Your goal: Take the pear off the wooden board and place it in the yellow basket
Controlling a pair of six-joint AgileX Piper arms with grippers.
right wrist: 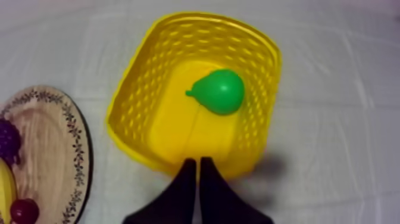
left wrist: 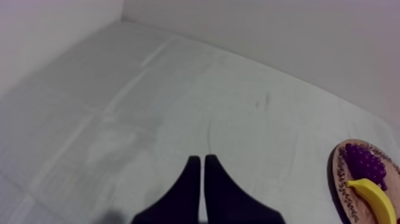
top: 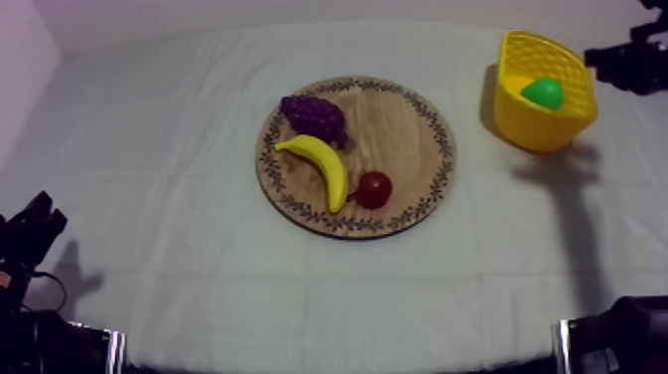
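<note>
Pear (right wrist: 221, 91) is off the board and lies inside the yellow basket (right wrist: 143, 89), on its floor, stem end pointing toward the board side. From the top cam you've got the basket at approx. 2 o'clock from the wooden board (top: 398, 129), well apart from it, standing on the cloth (top: 179, 119).

R gripper (right wrist: 198, 161): fingers pressed together in a narrow wedge, nothing between them. It hangs over the basket's near rim, w/ the pear just beyond the tips. From above, the R arm (top: 626, 65) comes in at approx. 3 o'clock of the basket.

L gripper (left wrist: 199, 159): fingers pressed together too, gripping nothing, over bare cloth, well away from the board. From above, that arm sits low at approx. 8 o'clock of the table.

On the board you've got 3 items:
- Grapes (top: 314, 116) at approx. 10 o'clock.
- Banana (top: 318, 164) just below them, touching the bunch, curving from 9 toward 6 o'clock.
- Small red fruit (top: 374, 189) at approx. 5 o'clock, right beside the banana's lower tip.
</note>
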